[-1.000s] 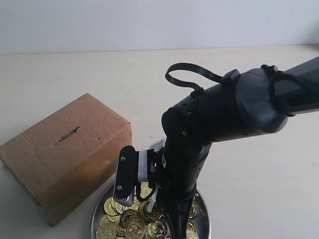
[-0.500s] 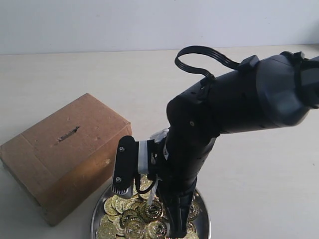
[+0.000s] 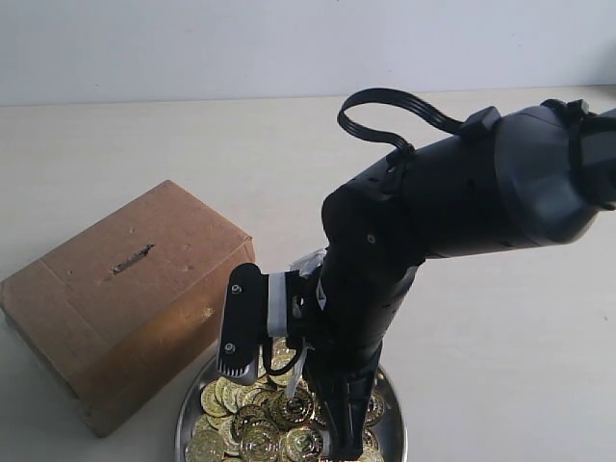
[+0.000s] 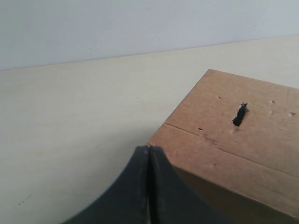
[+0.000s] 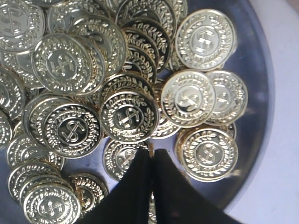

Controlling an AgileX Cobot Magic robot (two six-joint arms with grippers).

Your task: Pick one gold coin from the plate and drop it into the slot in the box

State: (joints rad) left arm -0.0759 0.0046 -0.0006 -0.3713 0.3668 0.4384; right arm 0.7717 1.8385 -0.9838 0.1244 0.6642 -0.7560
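— Where is the plate?
— The plate (image 3: 392, 412) lies well in from the table's (image 3: 500, 346) far edge, just beside the nearest corner of the box (image 3: 115, 308). Whether they touch, I cannot tell. The exterior view cuts off the plate's near part, and the right arm (image 3: 452, 202) hides much of the rest.

— And the coins?
— The coins (image 5: 128, 116) are heaped and overlapping, with bare metal showing only toward the rim.

— The right hand?
— The right hand (image 5: 152, 156) points down into the heap. Its fingers are drawn together to a thin seam, with the tips at one coin's edge. Whether a coin is pinched there is hidden.

— The slot?
— The slot (image 3: 132, 258) is in the box's top face, uncovered, on the left part of the table.

— The left hand?
— It is out of the exterior view. Its own camera shows the left hand (image 4: 148, 151) with fingers pressed together, just beside a corner of the box.
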